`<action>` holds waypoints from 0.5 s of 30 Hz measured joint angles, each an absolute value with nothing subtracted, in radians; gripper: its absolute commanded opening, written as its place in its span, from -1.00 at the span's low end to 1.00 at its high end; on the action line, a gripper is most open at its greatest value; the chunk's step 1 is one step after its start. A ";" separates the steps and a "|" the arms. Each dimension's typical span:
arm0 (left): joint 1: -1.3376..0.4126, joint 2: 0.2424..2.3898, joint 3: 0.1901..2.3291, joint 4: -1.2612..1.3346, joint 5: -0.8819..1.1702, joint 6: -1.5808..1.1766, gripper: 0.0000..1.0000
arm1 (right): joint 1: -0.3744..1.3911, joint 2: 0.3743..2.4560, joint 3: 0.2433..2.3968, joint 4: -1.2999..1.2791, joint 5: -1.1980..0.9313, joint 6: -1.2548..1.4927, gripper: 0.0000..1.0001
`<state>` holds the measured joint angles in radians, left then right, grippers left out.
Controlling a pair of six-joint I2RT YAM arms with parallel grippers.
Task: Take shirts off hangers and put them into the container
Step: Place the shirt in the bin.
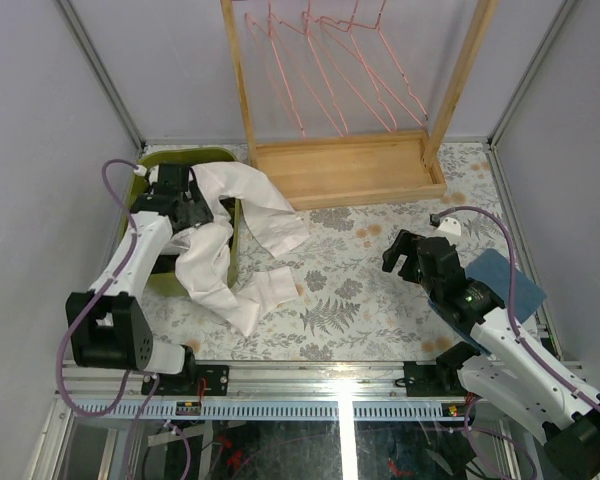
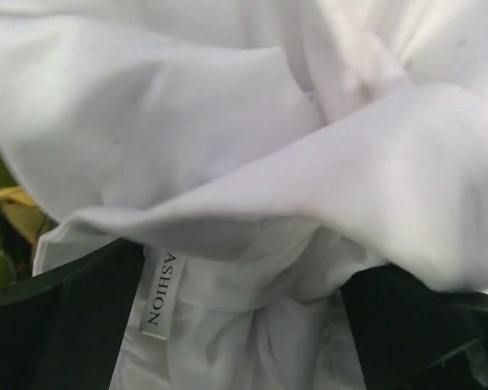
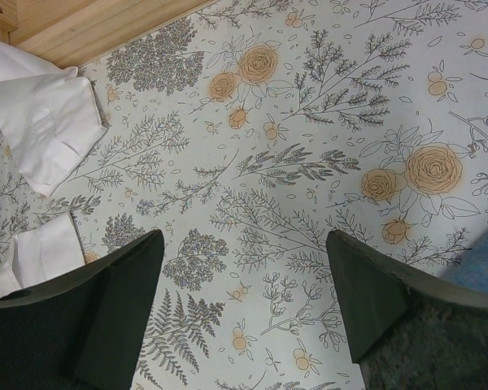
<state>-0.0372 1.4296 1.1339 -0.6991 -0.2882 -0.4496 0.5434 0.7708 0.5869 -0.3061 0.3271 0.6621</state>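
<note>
While the left end effector [image 1: 185,205] hangs over the olive-green rectangular plastic tub [image 1: 195,156] at the upper left of the overhead view, its two dark fingers [image 2: 65,325] stand spread wide. Rumpled white cloth fills the gap between them without being pinched. That cloth belongs to the white collared shirt [image 1: 230,240], which lies half in and half out of the tub: one part is bunched inside under the end effector, and the rest spills over the tub's right rim onto the floral-patterned table [image 1: 370,300]. A cuffed sleeve end rests on the table to the right of the tub. In the left wrist view a sewn-in label with the letters "ASHION" shows at the lower left.

The right end effector [image 1: 408,255] hovers at the centre right of the overhead view, well apart from the shirt, its fingers spread with only bare table between them. A folded blue cloth [image 1: 500,280] lies beneath that arm.

At the top of the frame, thin pink wire hangers [image 1: 330,70] dangle bare from the light wooden rack [image 1: 350,168].
</note>
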 measured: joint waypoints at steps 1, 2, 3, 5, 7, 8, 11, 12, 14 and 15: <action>-0.037 1.409 1.146 -0.712 -0.289 -0.449 1.00 | 0.543 0.771 0.587 -0.306 0.327 0.662 0.77; -0.037 1.387 1.168 -0.729 -0.289 -0.448 1.00 | 0.543 0.771 0.587 -0.306 0.327 0.662 0.77; -0.037 1.365 1.201 -0.743 -0.291 -0.448 0.99 | 0.543 0.772 0.587 -0.305 0.327 0.662 0.77; -0.037 1.327 1.245 -0.752 -0.290 -0.444 1.00 | 0.543 0.776 0.587 -0.302 0.322 0.662 0.77; -0.037 1.284 1.272 -0.756 -0.286 -0.439 0.99 | 0.543 0.783 0.587 -0.301 0.319 0.662 0.77; -0.037 1.258 1.280 -0.760 -0.282 -0.437 0.99 | 0.543 0.788 0.587 -0.301 0.319 0.662 0.77; -0.037 1.214 1.298 -0.787 -0.268 -0.432 0.99 | 0.543 0.801 0.587 -0.301 0.311 0.662 0.77; -0.037 1.206 1.305 -0.795 -0.257 -0.430 0.99 | 0.543 0.805 0.587 -0.301 0.309 0.662 0.77; -0.037 1.191 1.314 -0.807 -0.204 -0.420 0.99 | 0.543 0.808 0.587 -0.301 0.303 0.662 0.77; -0.037 1.182 1.314 -0.811 -0.176 -0.415 0.99 | 0.543 0.808 0.587 -0.301 0.301 0.662 0.77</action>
